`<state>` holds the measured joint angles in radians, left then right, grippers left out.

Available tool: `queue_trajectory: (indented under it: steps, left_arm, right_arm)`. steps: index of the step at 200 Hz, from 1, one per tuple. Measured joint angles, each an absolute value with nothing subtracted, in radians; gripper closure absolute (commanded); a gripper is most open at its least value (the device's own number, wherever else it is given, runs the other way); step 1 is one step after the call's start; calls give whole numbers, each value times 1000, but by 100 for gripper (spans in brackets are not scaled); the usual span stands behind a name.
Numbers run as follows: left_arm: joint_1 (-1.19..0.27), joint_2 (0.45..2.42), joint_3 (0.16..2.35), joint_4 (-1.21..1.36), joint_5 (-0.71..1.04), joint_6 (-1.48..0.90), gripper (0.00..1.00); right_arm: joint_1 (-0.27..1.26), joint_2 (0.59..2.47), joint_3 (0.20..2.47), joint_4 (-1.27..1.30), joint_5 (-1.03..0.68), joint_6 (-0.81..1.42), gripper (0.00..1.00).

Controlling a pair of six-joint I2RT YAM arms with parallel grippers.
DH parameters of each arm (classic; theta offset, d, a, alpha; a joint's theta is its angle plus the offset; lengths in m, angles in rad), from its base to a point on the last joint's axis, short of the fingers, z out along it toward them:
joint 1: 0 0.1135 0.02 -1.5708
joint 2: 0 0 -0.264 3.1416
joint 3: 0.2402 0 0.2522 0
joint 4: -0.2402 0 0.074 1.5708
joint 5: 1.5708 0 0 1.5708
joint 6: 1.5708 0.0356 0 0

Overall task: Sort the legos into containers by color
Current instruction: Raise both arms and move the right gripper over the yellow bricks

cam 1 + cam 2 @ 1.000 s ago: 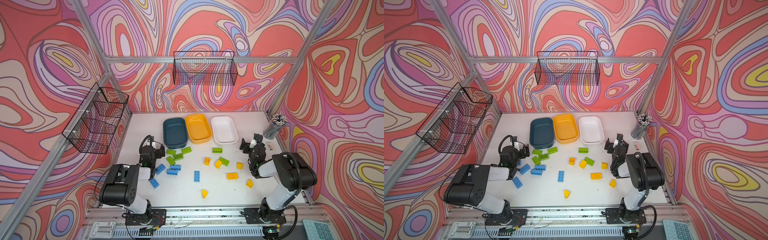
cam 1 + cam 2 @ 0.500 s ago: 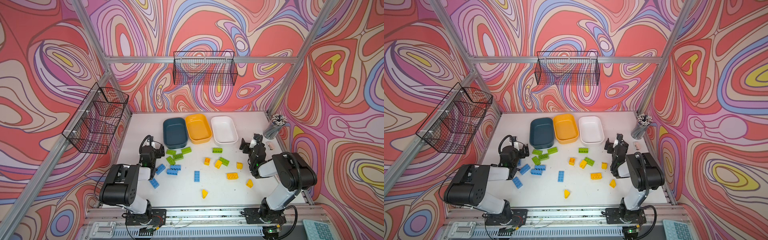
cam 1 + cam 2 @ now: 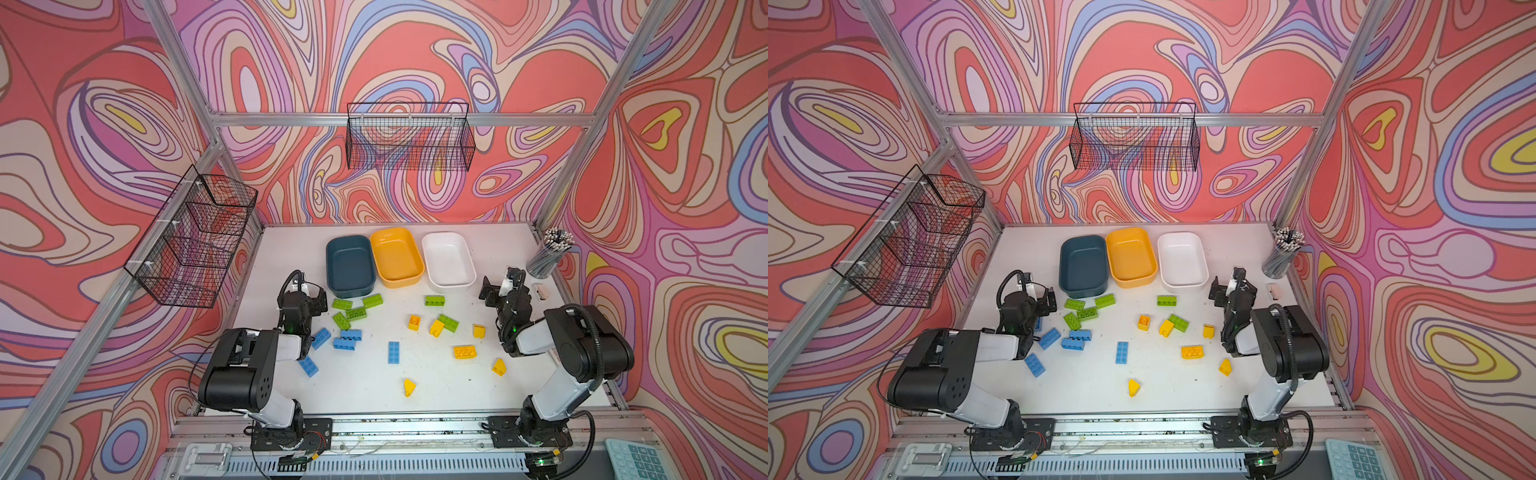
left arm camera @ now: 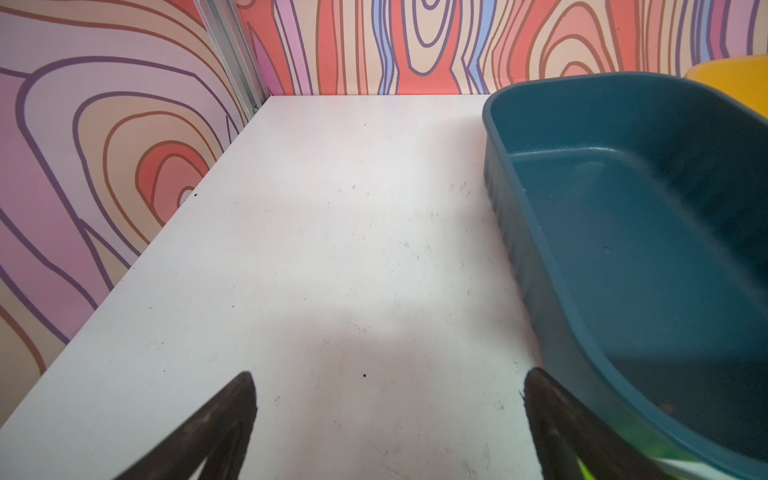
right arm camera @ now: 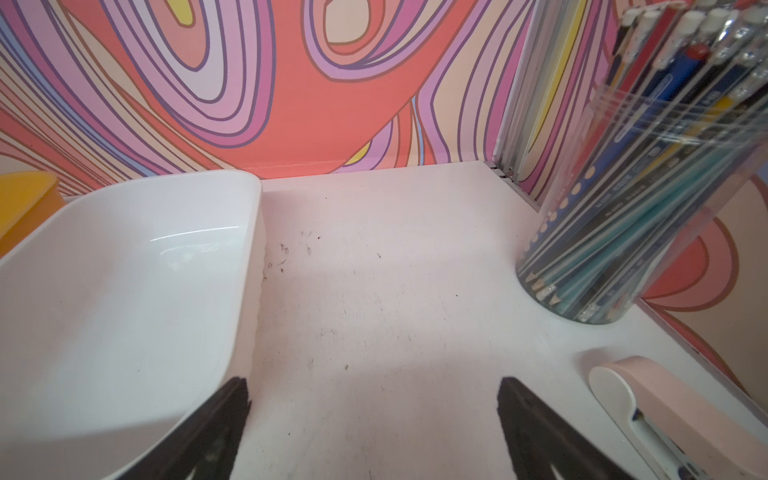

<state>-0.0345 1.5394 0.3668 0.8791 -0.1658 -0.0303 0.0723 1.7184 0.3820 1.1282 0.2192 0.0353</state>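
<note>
Two robot arms flank a white table [image 3: 361, 388] strewn with legos [image 3: 394, 352]. The left gripper [image 4: 388, 380] hovers low just beside the near corner of the dark teal tub [image 3: 350, 266], its fingers spread wide and holding nothing. The right gripper [image 5: 372, 385], fingers likewise apart and empty, hangs between the white tub [image 3: 449, 259] and a clear cup of pencils [image 3: 546, 257], with a small pink-and-white object [image 5: 665, 407] lying near it. The yellow-orange tub [image 3: 397, 257] stands between the other two in a row at the back of the table, and no brick is in any tub. The lime green legos [image 3: 372, 300] lie mostly just in front of the teal tub, the light blue legos [image 3: 345, 344] nearer the left arm, the yellow legos [image 3: 464, 351] scattered toward the right arm
</note>
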Motion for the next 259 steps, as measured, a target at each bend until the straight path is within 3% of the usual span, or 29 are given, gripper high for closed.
queue_trajectory:
  steps: [39, 61, 126, 161, 209, 226, 234, 259]
  left_arm:
    - [-35, 1531, 367, 865, -187, -38, 0]
    - [-49, 1478, 371, 818, -238, -41, 0]
    - [-136, 1150, 714, 260, -418, -192, 0]
    - [-136, 934, 845, 24, -390, -347, 0]
    - [-137, 724, 806, -163, -311, -445, 0]
    - [-137, 709, 786, -228, -288, -450, 0]
    - [-137, 710, 785, -255, -272, -449, 0]
    - [-137, 720, 786, -304, -222, -445, 0]
  right_arm:
    - [79, 1691, 371, 1117, 216, 24, 2]
    - [95, 1545, 409, 926, 237, 46, 2]
    - [276, 1248, 627, 408, 326, 162, 3]
    - [414, 1194, 660, 181, 316, 203, 3]
    - [603, 1197, 661, 5, 289, 249, 14]
    - [656, 1240, 678, -27, 253, 236, 11]
    - [681, 1276, 698, -43, 230, 229, 2]
    - [739, 1400, 779, -96, 174, 227, 2]
